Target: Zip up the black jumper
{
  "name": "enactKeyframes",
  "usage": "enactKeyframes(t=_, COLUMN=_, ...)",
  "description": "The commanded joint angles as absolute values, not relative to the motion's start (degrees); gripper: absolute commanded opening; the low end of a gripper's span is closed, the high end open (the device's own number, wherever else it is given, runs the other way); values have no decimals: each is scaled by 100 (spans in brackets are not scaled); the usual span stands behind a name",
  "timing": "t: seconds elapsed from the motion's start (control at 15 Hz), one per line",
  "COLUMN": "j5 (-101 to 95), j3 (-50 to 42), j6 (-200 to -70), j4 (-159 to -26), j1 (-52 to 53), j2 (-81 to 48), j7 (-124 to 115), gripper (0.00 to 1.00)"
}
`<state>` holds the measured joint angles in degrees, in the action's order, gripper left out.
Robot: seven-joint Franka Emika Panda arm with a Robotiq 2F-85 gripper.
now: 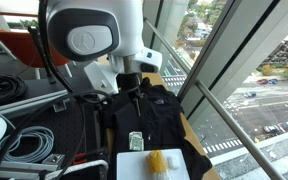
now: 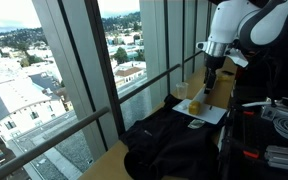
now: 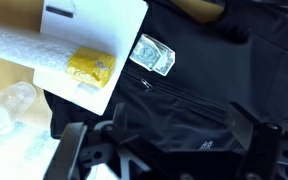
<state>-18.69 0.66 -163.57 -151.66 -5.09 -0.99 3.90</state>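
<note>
The black jumper (image 1: pixel 149 115) lies spread on the table and shows in both exterior views (image 2: pixel 179 140). In the wrist view it (image 3: pixel 194 70) fills the right half. Its zip (image 3: pixel 189 97) runs diagonally with the pull near the white sheet, a folded dollar bill (image 3: pixel 154 55) sits near the hem, and a small white logo (image 3: pixel 206 146) shows farther from the sheet. My gripper (image 3: pixel 164 150) is open and empty, with its two fingers hovering over the fabric near the logo. In the exterior views it (image 1: pixel 134 88) (image 2: pixel 212 85) hangs a little above the jumper.
A white sheet (image 3: pixel 94 35) with a yellow crumpled object (image 3: pixel 89 66) lies against the jumper's hem end. Clear plastic wrap (image 3: pixel 4 105) is beside it. Coiled cables (image 1: pixel 24 145) and equipment crowd one side. A glass window wall with a rail (image 2: pixel 134 85) borders the table.
</note>
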Motion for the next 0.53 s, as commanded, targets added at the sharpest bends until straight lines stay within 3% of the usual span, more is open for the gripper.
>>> enactKeyframes(t=0.0, j5=-1743, j3=-161, j6=-16619, j4=-14293, j1=-437, j2=-1291, j7=513, gripper=100)
enactKeyframes(t=0.47, j5=-1646, j3=-329, j6=-16576, j4=-12850, j1=-122, j2=-3032, j7=394, gripper=100)
